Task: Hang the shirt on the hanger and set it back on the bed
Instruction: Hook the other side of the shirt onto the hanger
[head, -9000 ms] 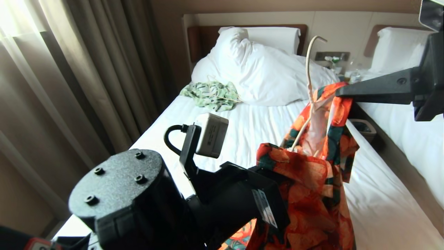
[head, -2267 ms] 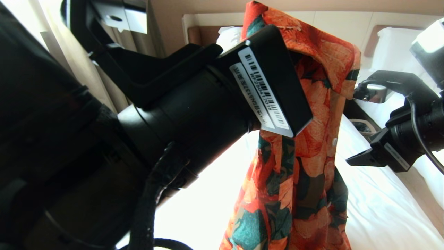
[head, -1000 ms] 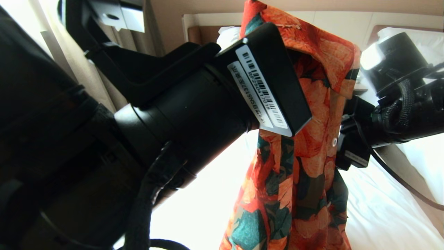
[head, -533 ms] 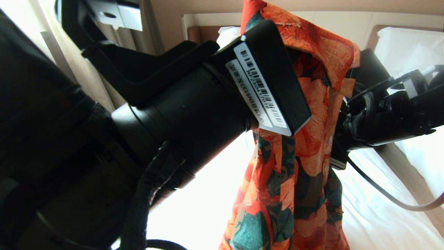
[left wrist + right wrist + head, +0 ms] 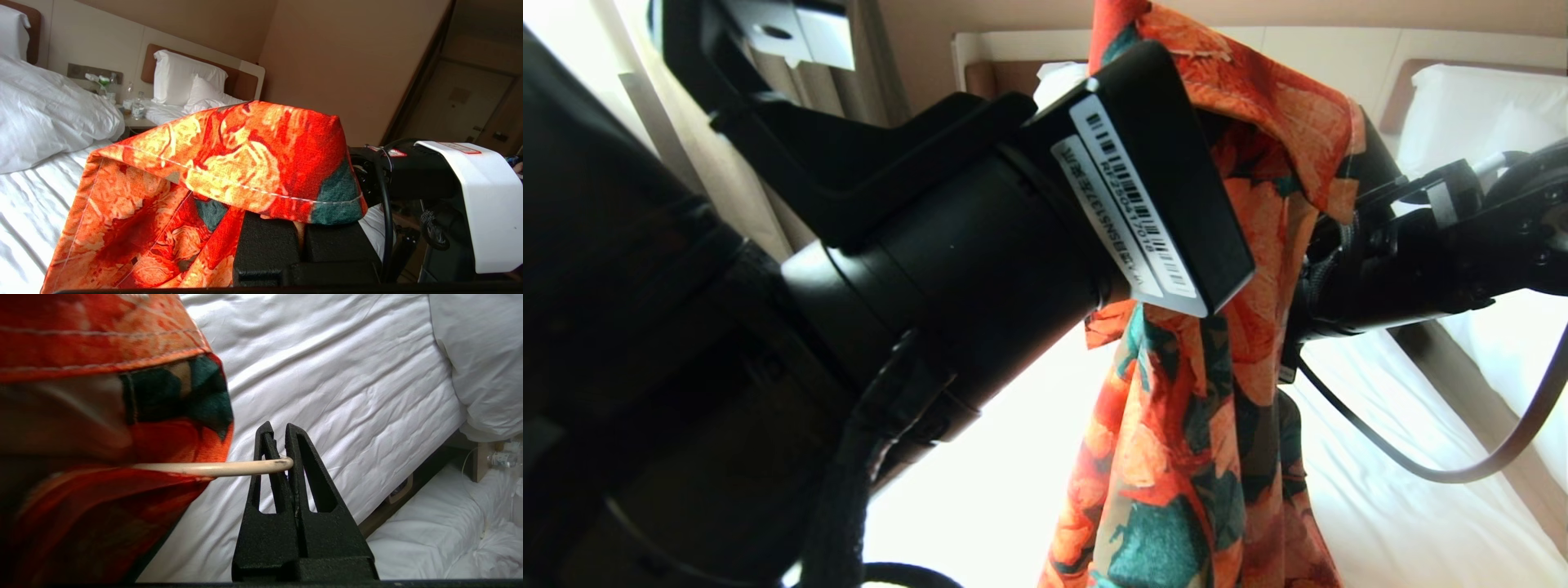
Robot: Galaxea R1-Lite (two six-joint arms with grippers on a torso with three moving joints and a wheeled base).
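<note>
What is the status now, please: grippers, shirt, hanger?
Left gripper shut on shirt, holding it up over the bed. Right gripper shut on hanger wire sticking out of the shirt. Nothing in the way seen.

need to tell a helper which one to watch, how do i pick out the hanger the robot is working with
Start at the big white bed and find the shirt with orange flowers held up above it. From under its collar a thin cream rod sticks out: the hanger, its end pinched in the right gripper. It is the only pale, stiff, wire-like thing against the black fingers and soft cloth.
</note>
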